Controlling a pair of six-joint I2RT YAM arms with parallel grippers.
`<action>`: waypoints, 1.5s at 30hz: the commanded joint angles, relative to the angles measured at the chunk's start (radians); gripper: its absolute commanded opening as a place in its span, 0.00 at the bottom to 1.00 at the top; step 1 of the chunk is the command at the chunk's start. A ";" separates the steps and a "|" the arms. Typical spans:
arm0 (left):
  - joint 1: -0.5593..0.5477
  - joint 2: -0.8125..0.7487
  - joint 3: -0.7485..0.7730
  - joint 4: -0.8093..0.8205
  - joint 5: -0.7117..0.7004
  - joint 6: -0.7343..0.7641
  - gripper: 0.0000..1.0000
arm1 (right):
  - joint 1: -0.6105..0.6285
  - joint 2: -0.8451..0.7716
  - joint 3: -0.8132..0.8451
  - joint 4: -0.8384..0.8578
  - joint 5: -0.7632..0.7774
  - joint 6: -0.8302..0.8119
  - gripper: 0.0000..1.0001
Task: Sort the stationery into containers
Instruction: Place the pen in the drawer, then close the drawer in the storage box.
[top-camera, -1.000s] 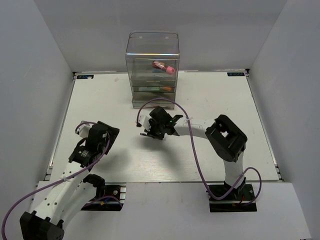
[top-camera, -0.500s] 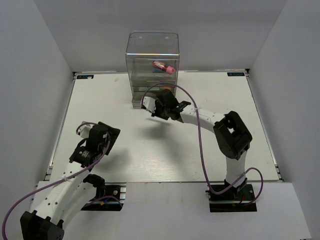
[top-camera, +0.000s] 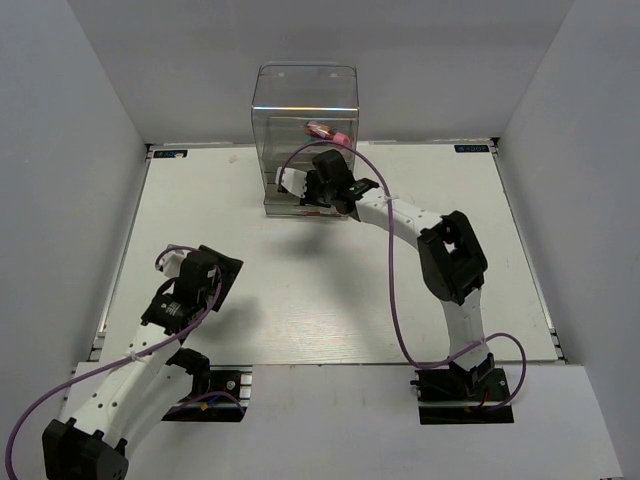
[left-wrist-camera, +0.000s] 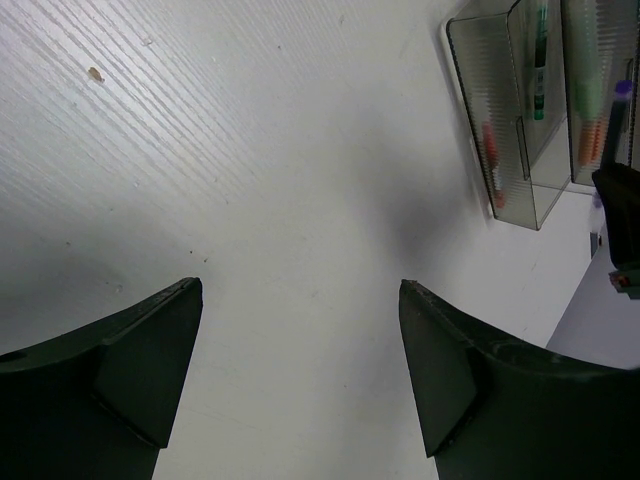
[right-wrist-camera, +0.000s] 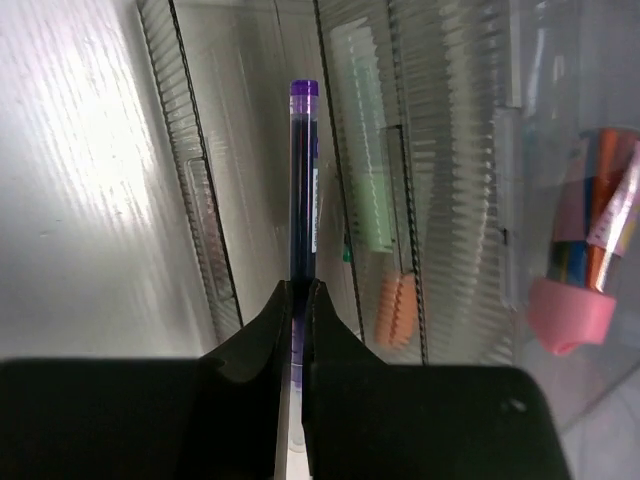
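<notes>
Sorting looks nearly finished: the pink-capped tube (right-wrist-camera: 580, 260) and markers (right-wrist-camera: 365, 190) lie inside the drawer cabinet (top-camera: 305, 95), the right pincer (right-wrist-camera: 300, 288) pinches a purple-capped pen (right-wrist-camera: 303, 170), apparently the last piece, before its drawers, and the left pincer (left-wrist-camera: 300, 370) hangs spread over the desk (left-wrist-camera: 250, 150).

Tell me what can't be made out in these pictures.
- Right wrist view: the lower end of the pen, hidden inside the right pincer; the markers in the drawers, blurred by ribbed plastic.
- Top view: the pen and that pincer's tips, hidden under the right arm; the tube, partly behind the arm.
- Left wrist view: the cabinet, cut off by the right edge.
</notes>
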 joint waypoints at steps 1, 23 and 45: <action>0.004 0.006 -0.001 0.025 0.005 -0.001 0.89 | -0.015 0.059 0.069 -0.015 -0.019 -0.060 0.03; 0.004 0.077 -0.011 0.105 0.032 0.017 0.89 | -0.067 0.037 0.135 -0.418 -0.597 -0.171 0.00; 0.004 0.086 -0.001 0.134 0.060 0.018 0.89 | -0.065 0.276 0.246 -0.051 -0.054 -0.023 0.00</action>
